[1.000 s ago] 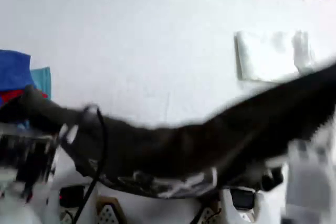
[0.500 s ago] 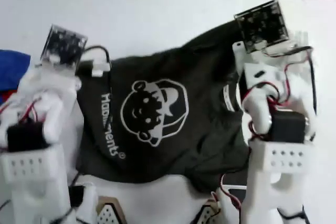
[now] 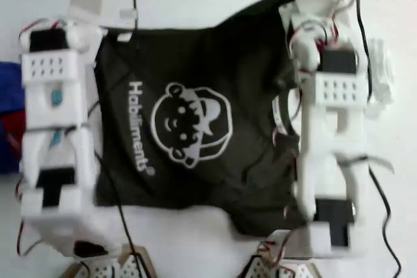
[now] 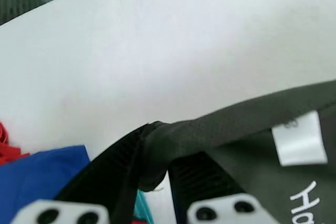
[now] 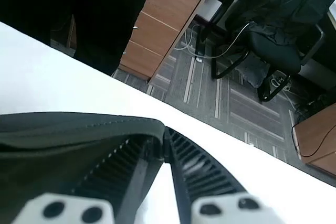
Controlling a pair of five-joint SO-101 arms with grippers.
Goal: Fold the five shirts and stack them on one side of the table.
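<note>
A dark shirt [image 3: 195, 161] with a white cartoon print lies spread on the white table [image 3: 195, 4], print up. At the shirt's far left corner, my left gripper [image 3: 120, 21] is shut on the fabric. The left wrist view shows the left gripper [image 4: 155, 161] pinching a bunched fold of the dark shirt [image 4: 247, 124], near its white label [image 4: 299, 137]. My right gripper [image 3: 291, 4] is shut on the far right corner. In the right wrist view the right gripper [image 5: 161, 142] clamps the hem of the dark shirt [image 5: 68, 129] above the table's far edge.
A folded white shirt [image 3: 381, 73] lies at the right, partly behind the right arm. A blue shirt [image 3: 10, 86] and a red one [image 3: 10, 128] sit at the left edge; the blue shirt [image 4: 42, 177] lies close to the left gripper. Beyond the far edge are desks and a chair [image 5: 273, 40].
The dark shirt swung through the air, then came down on the table. Both arms have since stretched toward the far edge, drawing the shirt out flatter.
</note>
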